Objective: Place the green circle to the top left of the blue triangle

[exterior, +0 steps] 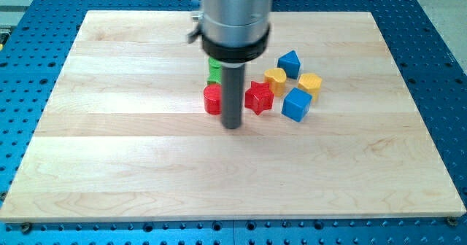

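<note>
A green block (214, 71) shows only as a sliver behind the rod, so its shape cannot be made out. The blue triangle-like block (290, 63) sits at the view's upper right of the cluster. My tip (232, 126) rests on the board just below and between a red round block (211, 99) and a red star (258, 97). The green block is above the red round block, up and slightly left of my tip. The rod hides part of both.
A yellow block (275, 78) and another yellow block (310, 83) lie below the blue triangle. A blue cube (296, 104) sits right of the red star. The wooden board (109, 165) lies on a blue perforated table (438, 55).
</note>
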`<state>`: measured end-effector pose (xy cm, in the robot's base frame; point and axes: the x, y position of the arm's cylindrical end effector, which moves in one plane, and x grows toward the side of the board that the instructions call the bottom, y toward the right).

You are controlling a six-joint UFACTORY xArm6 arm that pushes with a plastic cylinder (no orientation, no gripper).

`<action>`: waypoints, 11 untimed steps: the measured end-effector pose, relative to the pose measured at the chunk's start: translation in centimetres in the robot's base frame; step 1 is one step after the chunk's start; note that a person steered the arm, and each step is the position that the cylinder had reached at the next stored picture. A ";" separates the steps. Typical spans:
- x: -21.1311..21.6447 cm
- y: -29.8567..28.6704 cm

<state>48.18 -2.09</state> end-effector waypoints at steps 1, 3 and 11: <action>0.2 -3.6; -1.1 -1.3; -16.2 -0.8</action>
<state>31.97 -2.91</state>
